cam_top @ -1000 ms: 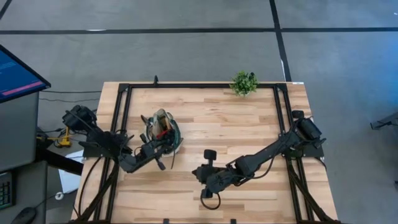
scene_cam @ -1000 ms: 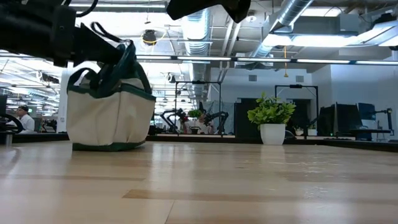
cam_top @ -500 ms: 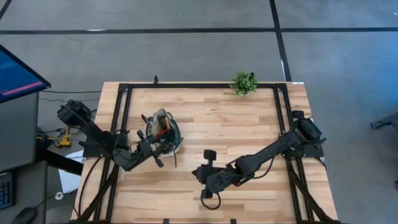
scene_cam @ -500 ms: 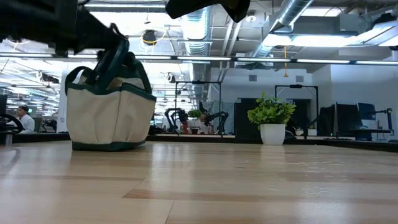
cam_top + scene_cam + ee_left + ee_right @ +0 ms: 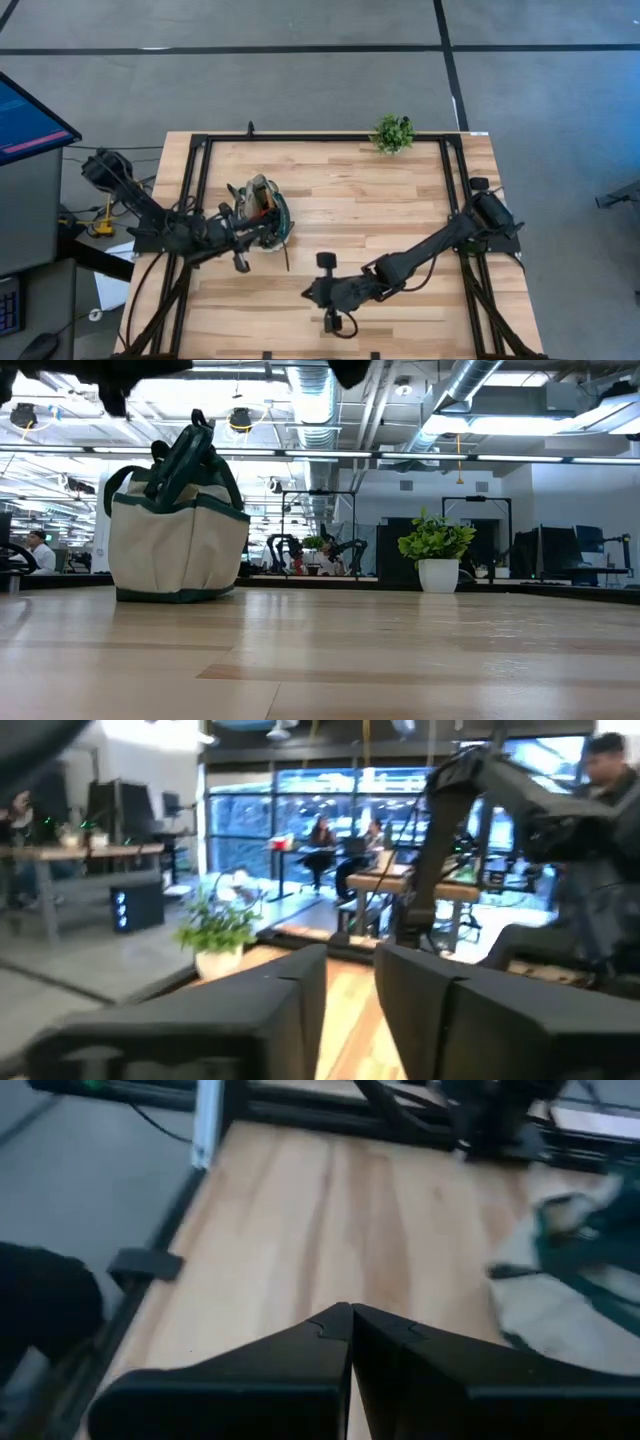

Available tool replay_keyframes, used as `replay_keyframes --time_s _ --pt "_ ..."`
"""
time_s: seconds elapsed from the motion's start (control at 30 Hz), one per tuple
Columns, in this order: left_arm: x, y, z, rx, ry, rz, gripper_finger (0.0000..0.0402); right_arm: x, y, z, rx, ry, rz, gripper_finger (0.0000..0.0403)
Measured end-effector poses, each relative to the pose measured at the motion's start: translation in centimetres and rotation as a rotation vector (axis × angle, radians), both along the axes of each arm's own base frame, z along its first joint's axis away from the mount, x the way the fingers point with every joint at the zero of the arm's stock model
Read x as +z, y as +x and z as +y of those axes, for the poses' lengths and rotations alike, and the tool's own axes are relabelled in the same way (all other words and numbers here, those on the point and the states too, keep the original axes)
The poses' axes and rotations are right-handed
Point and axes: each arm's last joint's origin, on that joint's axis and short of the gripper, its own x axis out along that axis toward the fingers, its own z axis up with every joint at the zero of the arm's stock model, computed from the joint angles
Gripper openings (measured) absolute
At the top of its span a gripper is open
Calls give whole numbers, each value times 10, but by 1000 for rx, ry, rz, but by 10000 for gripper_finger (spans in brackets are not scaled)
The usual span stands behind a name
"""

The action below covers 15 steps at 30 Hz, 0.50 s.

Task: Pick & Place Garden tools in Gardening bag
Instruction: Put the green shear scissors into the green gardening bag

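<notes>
Spreading across most of the high view, the wooden table (image 5: 390, 215) carries everything inside its black frame. Left arm (image 5: 150, 215) reaches in from nine o'clock; right arm (image 5: 430, 250) stretches from three o'clock toward the table's middle front. At about ten o'clock from the table's centre stands the gardening bag (image 5: 262, 210), tan canvas with dark green trim, upright, its loop handles raised in the low view (image 5: 178, 525). Tool handles, one reddish, poke from its open top. Left gripper (image 5: 240, 245) hangs above the bag, over its lower part in the high view; in the left wrist view its fingers (image 5: 290, 1010) stand a narrow gap apart with nothing between them. Right gripper (image 5: 315, 293) sits near six o'clock of the table's centre, well apart from the bag, fingers pressed together and empty. Smallest, a green potted plant (image 5: 392, 132) rests at the twelve o'clock edge.
</notes>
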Motion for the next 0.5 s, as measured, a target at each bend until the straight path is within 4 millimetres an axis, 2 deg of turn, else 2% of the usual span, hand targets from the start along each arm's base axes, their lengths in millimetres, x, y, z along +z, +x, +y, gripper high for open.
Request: replay_keyframes --time_s 0.1,0.17,0.27,0.37,0.5 --pt "6 -7 -3 -10 84 23 39 -11 10 1 12 69 -11 0" --pt "11 -13 -5 -23 130 28 12 -29 19 0 -5 93 2 0" --pt "17 -23 -10 -62 190 33 6 -56 36 -3 -41 138 -50 0" --pt "23 -34 -15 -126 174 4 2 -66 48 -9 -125 186 -137 0" --pt "27 -48 -23 -221 155 -21 1 -76 49 -16 -268 172 -124 0"
